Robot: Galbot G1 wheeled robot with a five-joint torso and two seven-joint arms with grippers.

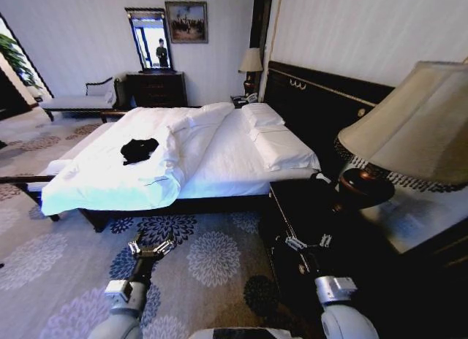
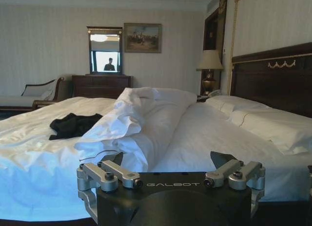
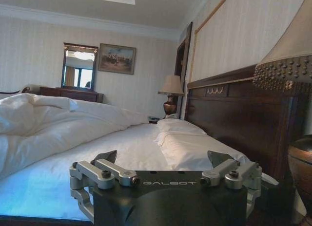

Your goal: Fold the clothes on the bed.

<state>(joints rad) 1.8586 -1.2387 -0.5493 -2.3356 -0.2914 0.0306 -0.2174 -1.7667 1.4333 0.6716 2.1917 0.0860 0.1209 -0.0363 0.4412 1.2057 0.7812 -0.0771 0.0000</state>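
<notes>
- Far left, by the back wall, a pale chaise bench [image 1: 77, 99] stands well apart from the bed; a dark dresser [image 1: 156, 88] with a mirror [image 1: 150, 38] and a framed painting [image 1: 186, 21] lies just beyond it.
- The patterned carpet [image 1: 58, 258] with large flower shapes covers the floor between the robot and the bed.
- The left gripper [image 1: 150, 248] hangs low over the carpet, short of the bed's near side, its fingers [image 2: 109, 173] spread apart and holding nothing.
- The bed [image 1: 110, 185] stretches across the middle, its white duvet [image 2: 141, 123] bunched into a ridge running across its width.
- The black T-shirt [image 1: 139, 150] lies crumpled on the duvet's left part, just beside that ridge; in the left wrist view the T-shirt [image 2: 73, 124] sits left of the bunched folds, which rise between it and the bare sheet.
- White pillows [image 1: 274, 134] lie at the headboard [image 1: 322, 98] end, right of the ridge.
- The right gripper [image 1: 308, 242] hovers in front of a dark nightstand [image 1: 300, 207] beside the bed, its fingers [image 3: 107, 171] apart and empty.
- A large lamp [image 1: 409, 127] with a beaded shade stands on that nightstand, close to the right arm; a second lamp [image 1: 251, 61] stands in the far corner.
</notes>
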